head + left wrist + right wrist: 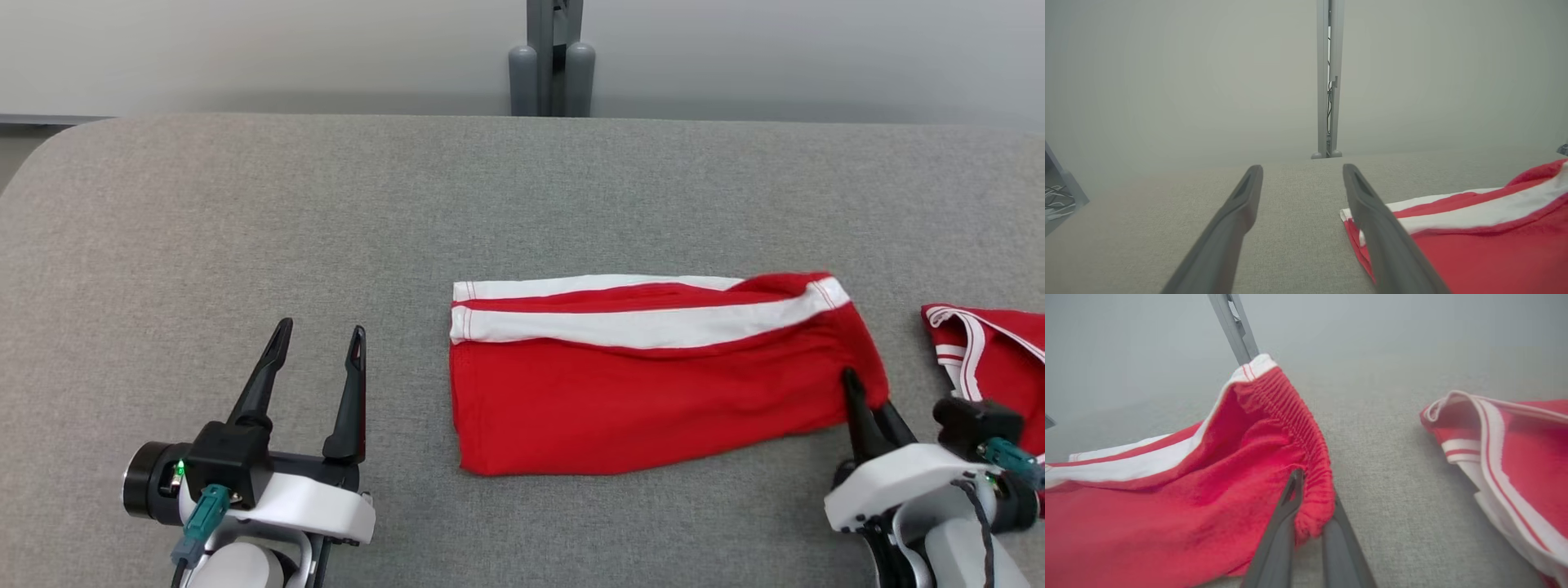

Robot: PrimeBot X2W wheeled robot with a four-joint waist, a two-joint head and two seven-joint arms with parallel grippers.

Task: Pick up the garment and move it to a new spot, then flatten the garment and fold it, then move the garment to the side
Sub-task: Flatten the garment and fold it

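Observation:
The garment is a pair of red shorts with white side stripes, folded flat in the middle of the grey table. My right gripper is shut on the garment's elastic waistband at its near right corner; in the right wrist view the gathered red band sits pinched between the two dark fingers. My left gripper stands open to the left of the garment, apart from it, with nothing between its fingers. The garment's left edge lies beside the left gripper's right finger.
A second red garment with white trim lies at the table's right edge, close to my right wrist. A grey post rises behind the table's far edge. Bare grey fabric stretches across the table's left and back.

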